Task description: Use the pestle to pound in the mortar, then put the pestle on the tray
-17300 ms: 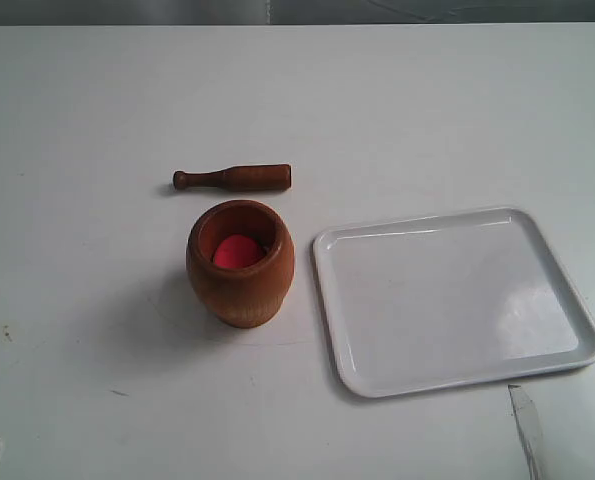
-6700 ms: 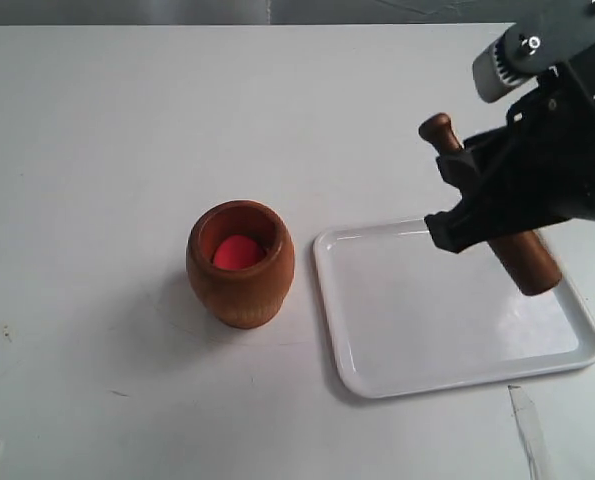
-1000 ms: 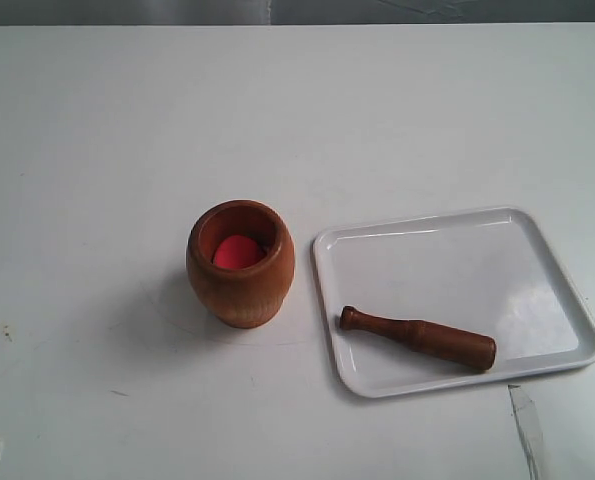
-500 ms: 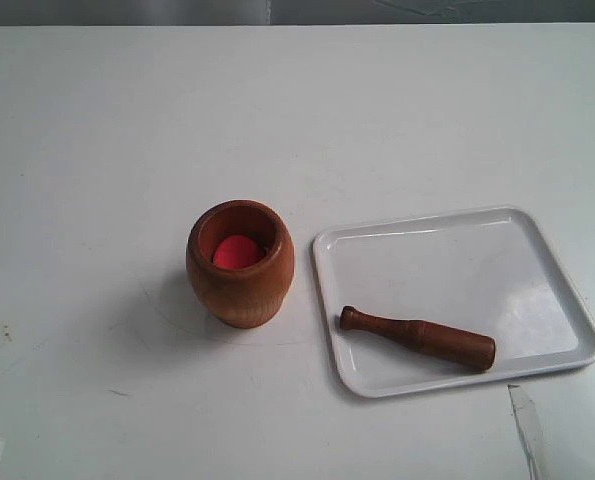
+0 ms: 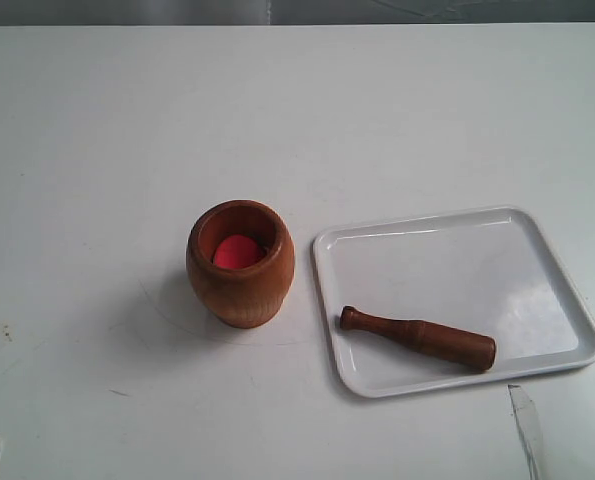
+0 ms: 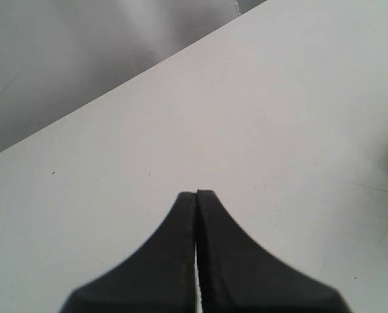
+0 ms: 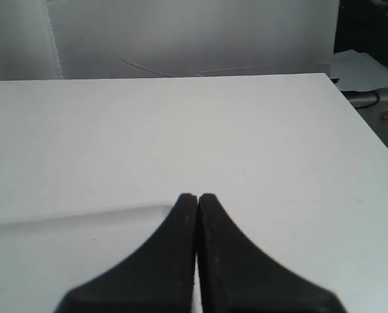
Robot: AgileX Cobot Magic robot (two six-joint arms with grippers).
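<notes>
Table [image 5: 127, 120] open all round behind and to the left of the mortar [image 5: 240, 265]. Mortar stands upright just beside the tray [image 5: 457, 270] — only a narrow gap between. Pestle [image 5: 418, 338] lies across the tray's near part — far part free.

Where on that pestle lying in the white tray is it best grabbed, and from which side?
Probably around the middle of the pestle, where the shaft thickens, from straight above, closing across its width. It lies flat on the tray, so only its top and sides are free, and the raised rim would likely hinder a sideways approach.
</notes>
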